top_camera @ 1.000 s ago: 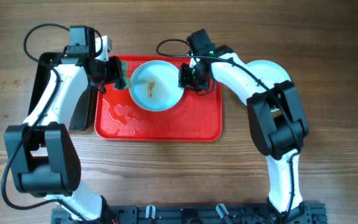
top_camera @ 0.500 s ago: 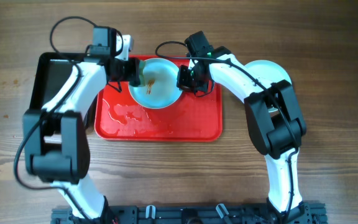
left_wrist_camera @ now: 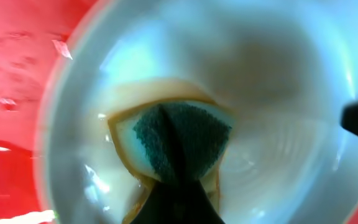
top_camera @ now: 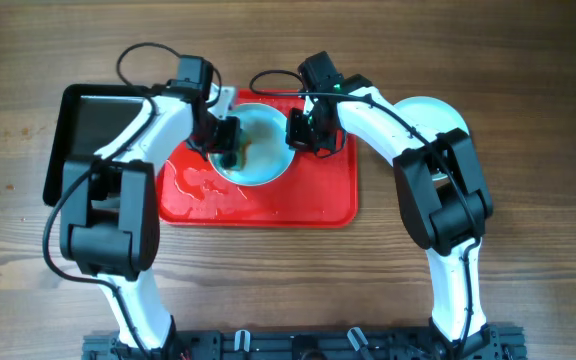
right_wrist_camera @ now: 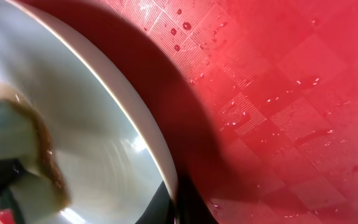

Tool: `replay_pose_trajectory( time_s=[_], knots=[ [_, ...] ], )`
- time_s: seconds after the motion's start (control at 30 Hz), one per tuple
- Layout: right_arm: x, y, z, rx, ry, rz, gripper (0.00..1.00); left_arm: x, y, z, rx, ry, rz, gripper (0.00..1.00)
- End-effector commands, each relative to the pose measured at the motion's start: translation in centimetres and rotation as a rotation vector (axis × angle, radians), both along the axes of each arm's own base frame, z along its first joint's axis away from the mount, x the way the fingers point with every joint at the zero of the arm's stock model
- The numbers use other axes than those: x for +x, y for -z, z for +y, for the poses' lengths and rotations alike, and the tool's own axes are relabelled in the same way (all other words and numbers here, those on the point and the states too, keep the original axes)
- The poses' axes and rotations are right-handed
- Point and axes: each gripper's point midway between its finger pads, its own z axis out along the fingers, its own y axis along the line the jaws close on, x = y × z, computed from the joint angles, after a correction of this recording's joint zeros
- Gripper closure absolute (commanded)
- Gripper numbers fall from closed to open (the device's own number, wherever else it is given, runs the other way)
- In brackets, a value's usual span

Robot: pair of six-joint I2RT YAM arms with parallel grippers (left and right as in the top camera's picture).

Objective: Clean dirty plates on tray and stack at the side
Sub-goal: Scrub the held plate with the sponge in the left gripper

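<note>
A pale plate (top_camera: pixel 260 160) lies at the back of the red tray (top_camera: pixel 308 200). My left gripper (top_camera: pixel 225 137) is shut on a sponge (top_camera: pixel 236 150) and presses it onto the plate's left inner side. In the left wrist view the sponge (left_wrist_camera: pixel 182 140) shows a green face with a yellowish rim, held in my left gripper (left_wrist_camera: pixel 179 186) against the plate (left_wrist_camera: pixel 284 155). My right gripper (top_camera: pixel 301 130) is shut on the plate's right rim. In the right wrist view the right gripper (right_wrist_camera: pixel 178 208) pinches that rim of the plate (right_wrist_camera: pixel 98 143) above the tray (right_wrist_camera: pixel 278 93). Another plate (top_camera: pixel 436 115) lies right of the tray.
A black glossy tray (top_camera: pixel 88 135) stands left of the red tray, under my left arm. Water drops and wet patches lie on the red tray's front left floor (top_camera: pixel 193 180). Bare wooden table (top_camera: pixel 268 280) lies in front of the trays.
My left arm has swung right from the tray's left edge, bringing the sponge down into the plate. The right gripper has stayed on the plate's rim.
</note>
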Motion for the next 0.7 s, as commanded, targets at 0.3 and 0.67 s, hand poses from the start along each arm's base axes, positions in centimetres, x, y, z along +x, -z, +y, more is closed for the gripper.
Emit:
replay_pose_trajectory(
  time_s=[0.3,0.67],
  knots=[
    [-1.3,1.1,1.1,0.023,-0.043,0.036,0.96,3.5,0.7,-5.3,-0.029,-0.007,-0.176,0.96],
    [-1.3,1.1,1.1,0.022,-0.044,0.035,0.96,2.4,5.1,5.9,0.334,-0.612,-0.049,0.96]
  ],
)
